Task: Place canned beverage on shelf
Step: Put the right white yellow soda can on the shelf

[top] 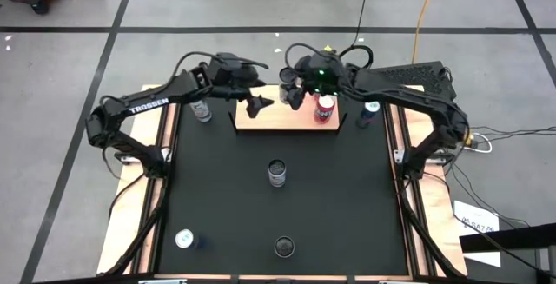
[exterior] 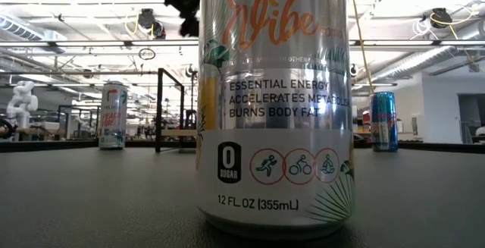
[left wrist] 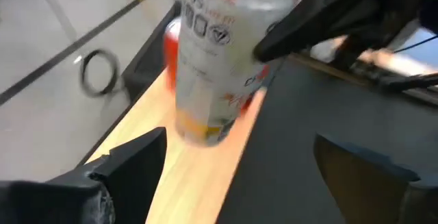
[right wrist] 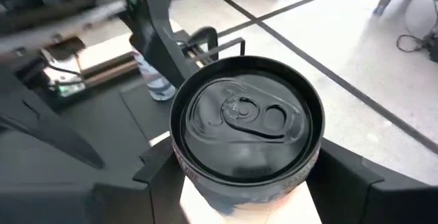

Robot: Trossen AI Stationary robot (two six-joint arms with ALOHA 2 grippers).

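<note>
Your right gripper (right wrist: 246,176) clamps the white can (right wrist: 246,125), seemingly above the shelf (top: 269,116). Lower it upright beside the red can (top: 326,108). Keep the wide-open left gripper (top: 258,104) clear.

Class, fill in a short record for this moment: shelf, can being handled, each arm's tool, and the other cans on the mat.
shelf: light-wood board at the far edge of the black mat
can in play: white can with black top, at the shelf
right tool: shut on the white can, fingers on either side
left tool: open, over the shelf, beside that can
also on shelf: red can
loose cans: centre, near edge, near-left, far-left, far-right
</note>
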